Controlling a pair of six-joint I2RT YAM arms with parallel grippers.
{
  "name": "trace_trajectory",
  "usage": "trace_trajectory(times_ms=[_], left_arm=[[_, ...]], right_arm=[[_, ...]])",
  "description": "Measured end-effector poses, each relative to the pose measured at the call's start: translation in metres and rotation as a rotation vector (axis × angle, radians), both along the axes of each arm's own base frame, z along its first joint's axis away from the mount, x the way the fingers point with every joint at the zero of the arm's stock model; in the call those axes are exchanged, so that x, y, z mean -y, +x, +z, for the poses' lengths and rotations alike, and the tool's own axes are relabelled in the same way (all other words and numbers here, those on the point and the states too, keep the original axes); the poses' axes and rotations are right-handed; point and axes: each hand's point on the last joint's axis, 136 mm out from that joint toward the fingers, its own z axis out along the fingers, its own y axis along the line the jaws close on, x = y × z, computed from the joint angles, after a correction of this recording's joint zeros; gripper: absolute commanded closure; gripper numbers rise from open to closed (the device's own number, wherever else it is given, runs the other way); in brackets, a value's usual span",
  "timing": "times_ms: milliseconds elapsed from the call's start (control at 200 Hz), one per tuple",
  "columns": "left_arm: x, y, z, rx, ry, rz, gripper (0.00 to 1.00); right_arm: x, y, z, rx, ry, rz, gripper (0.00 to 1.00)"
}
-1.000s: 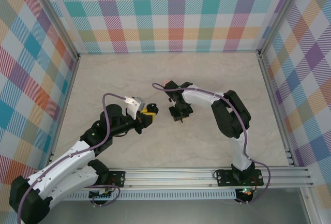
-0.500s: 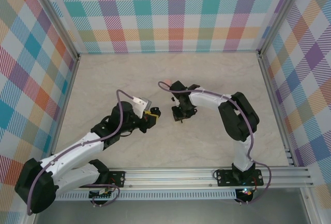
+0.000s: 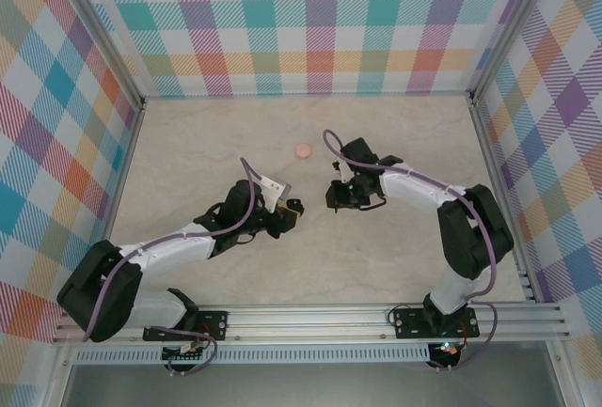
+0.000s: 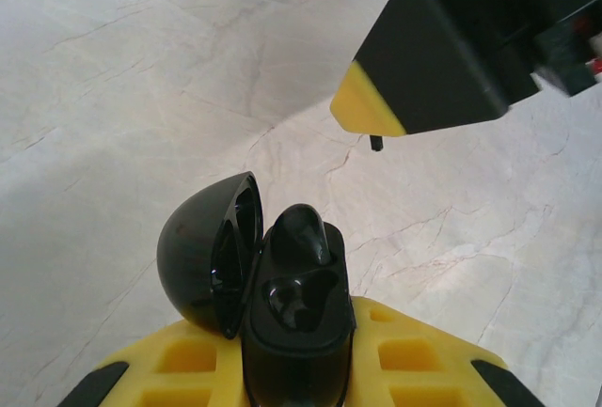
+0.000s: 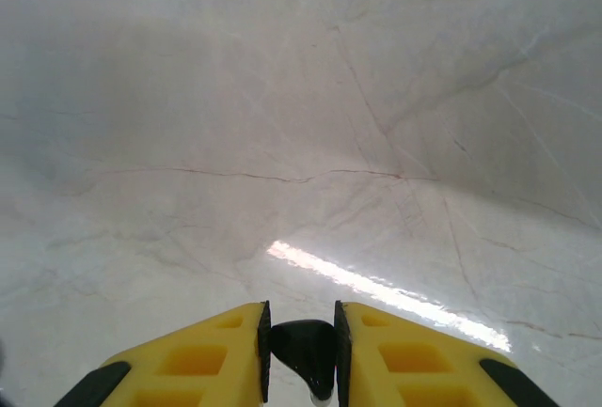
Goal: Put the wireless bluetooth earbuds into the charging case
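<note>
Our right gripper (image 5: 301,320) pinches a glossy black earbud (image 5: 303,351) between yellow fingers (image 5: 202,358) above the pale marbled table (image 5: 282,97), streaked with glare.

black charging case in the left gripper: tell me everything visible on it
The black charging case is glossy, rounded and looks like plastic. Its domed lid stands open to the left on a side hinge. One black earbud sits in the far socket; the near socket is empty. The left gripper is shut on the body, with yellow fingers on both sides.
</note>
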Motion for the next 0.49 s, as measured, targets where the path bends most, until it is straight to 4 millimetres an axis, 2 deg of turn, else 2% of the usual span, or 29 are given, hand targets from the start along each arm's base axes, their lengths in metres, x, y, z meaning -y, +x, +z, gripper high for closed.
trace_trajectory(times_ms=[315, 495], left_arm=[[0.022, 0.003, 0.010, 0.129, -0.095, -0.116, 0.84], [0.029, 0.002, 0.011, 0.181, -0.126, -0.162, 0.84]], right_arm=[[-0.013, -0.004, 0.063, 0.153, 0.188, 0.023, 0.73], [-0.015, -0.007, 0.089, 0.240, 0.278, 0.027, 0.73]])
